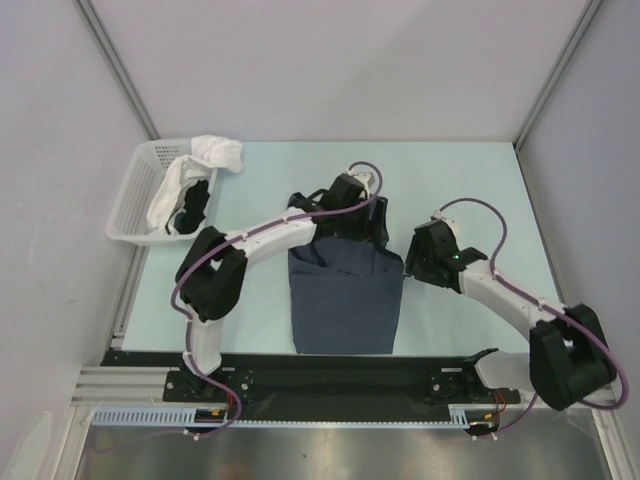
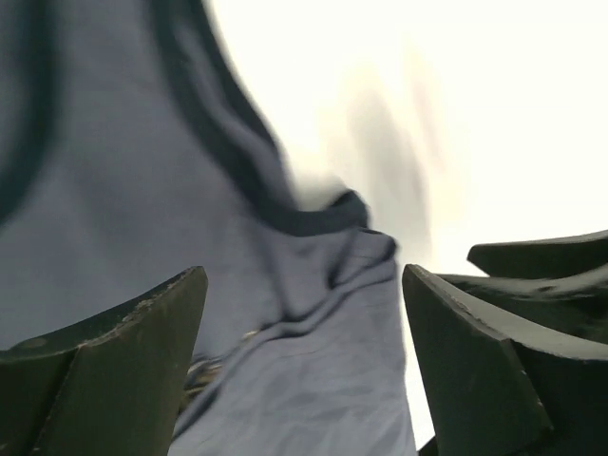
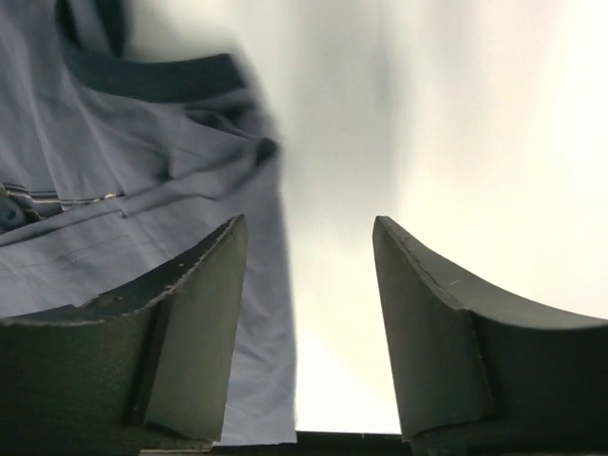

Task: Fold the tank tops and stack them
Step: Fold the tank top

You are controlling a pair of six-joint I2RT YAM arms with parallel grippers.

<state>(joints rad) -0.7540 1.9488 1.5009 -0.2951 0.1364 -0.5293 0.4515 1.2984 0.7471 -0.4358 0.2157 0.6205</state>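
White lattice basket (image 1: 125, 215): set at the far left of the table, well to the left of the left pincer.
White cloth (image 1: 215, 152): draped over the basket's far rim and down into it, well apart from both pincers.
Black tank top (image 1: 195, 208): bunched inside the basket under the white cloth, far left of the left pincer. It is touched by neither pincer, and its shape cannot be made out.
Left pincer (image 2: 302, 275): the jaws are spread wide and nothing is clamped. It is held over the far, strap end of the slate-blue tank top.
Slate-blue tank top (image 1: 345, 305): laid on the table between the two arms, with its broad near part flat and smooth. The far end lies under the left pincer, and the right edge is just left of the right pincer. In the left wrist view, rumpled cloth is seen below the jaws.
Dark binding (image 2: 237, 161): seen ahead of the left pincer's jaws, curving along the top's edge.
Right pincer (image 3: 309, 223): the jaws are parted and nothing is gripped. Its left finger (image 3: 190, 323) is placed over the top's right edge, and its right finger is over bare table.
Pale green table (image 1: 450, 170): seen bare between the right pincer's jaws and to its right.
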